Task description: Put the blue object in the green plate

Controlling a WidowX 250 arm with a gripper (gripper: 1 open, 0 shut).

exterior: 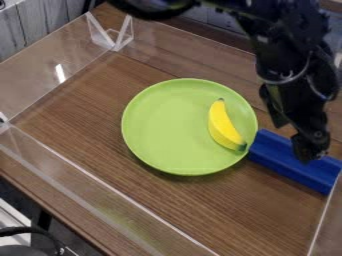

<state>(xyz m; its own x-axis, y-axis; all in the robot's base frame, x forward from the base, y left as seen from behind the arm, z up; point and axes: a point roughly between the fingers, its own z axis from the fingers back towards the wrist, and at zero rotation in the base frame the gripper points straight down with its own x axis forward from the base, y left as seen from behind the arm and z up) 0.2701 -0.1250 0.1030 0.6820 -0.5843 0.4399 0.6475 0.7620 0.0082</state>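
The blue object (294, 160) is seen lying on the table (80, 130) at lower right, just outside the green plate (167, 125); no grasp is made yet; whether the end effector (307, 152) is spread cannot be told.

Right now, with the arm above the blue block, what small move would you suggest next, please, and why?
Probably lower the gripper a little onto the blue block and close the jaws: the block lies on the table beside the green plate, not in it, and nothing looks gripped yet.
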